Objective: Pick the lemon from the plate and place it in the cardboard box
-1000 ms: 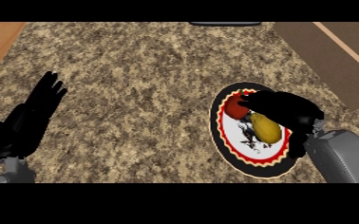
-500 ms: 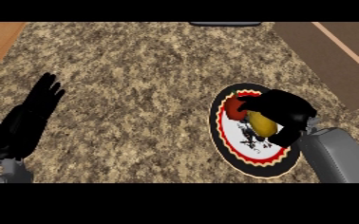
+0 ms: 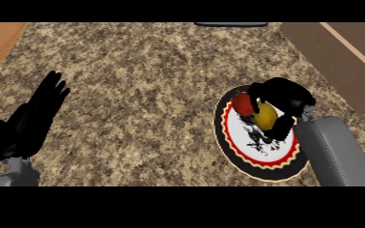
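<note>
The yellow lemon lies on a round plate with a red and black rim, at the counter's right side. My right hand comes in from the lower right and curls over the lemon, its fingers on the far side and the thumb on the near side. A red item sits on the plate against the lemon's left side. A brown surface with a pale stripe at the upper right may be the cardboard box. My left hand rests open at the left edge, fingers up.
A dark grey object shows at the top edge. The speckled counter stretches between the two hands. A strip of wood shows at the upper left corner.
My right hand has closed tighter round the lemon and shifted slightly toward the upper left over the plate. The left hand has hardly moved.
</note>
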Robot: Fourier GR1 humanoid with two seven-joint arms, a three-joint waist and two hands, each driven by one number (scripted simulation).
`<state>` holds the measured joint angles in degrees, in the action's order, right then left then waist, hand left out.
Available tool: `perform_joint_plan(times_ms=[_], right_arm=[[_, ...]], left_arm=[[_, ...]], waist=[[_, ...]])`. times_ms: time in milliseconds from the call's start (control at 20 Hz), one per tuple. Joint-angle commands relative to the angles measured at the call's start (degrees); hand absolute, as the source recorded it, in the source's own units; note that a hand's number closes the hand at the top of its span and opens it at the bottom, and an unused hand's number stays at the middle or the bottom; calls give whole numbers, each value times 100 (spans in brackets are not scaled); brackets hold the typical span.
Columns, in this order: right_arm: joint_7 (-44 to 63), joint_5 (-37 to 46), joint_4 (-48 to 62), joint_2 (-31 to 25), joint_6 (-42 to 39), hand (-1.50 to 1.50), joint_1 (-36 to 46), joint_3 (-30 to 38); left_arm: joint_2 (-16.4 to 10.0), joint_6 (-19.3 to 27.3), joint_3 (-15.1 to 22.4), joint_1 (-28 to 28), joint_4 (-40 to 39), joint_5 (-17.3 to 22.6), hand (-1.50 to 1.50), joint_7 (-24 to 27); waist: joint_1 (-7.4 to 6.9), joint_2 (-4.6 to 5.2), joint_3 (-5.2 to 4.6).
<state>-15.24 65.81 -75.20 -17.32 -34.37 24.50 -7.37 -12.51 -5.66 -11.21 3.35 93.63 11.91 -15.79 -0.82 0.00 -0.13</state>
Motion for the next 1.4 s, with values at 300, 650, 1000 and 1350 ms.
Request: perform_joint_plan(times_ms=[300,650,1000,1350], right_arm=[[2835,194,2528,767,931,150,1813,1934],[2758,450,3522,367,2127,150,2886,2032],[3245,472,2168,791,2186,150,3190,1688],[4130,564,1231,367,2063,150,3725,1903]], left_arm=[[31,55,137,309,150,19,0,-292],[48,-80,68,-93,211,42,0,-85],[152,105,91,-213,371,-56,0,-213],[141,95,32,-65,144,-60,0,-147]], waist=[[-262,118,26],[-132,54,18],[71,-46,12],[137,-46,11]])
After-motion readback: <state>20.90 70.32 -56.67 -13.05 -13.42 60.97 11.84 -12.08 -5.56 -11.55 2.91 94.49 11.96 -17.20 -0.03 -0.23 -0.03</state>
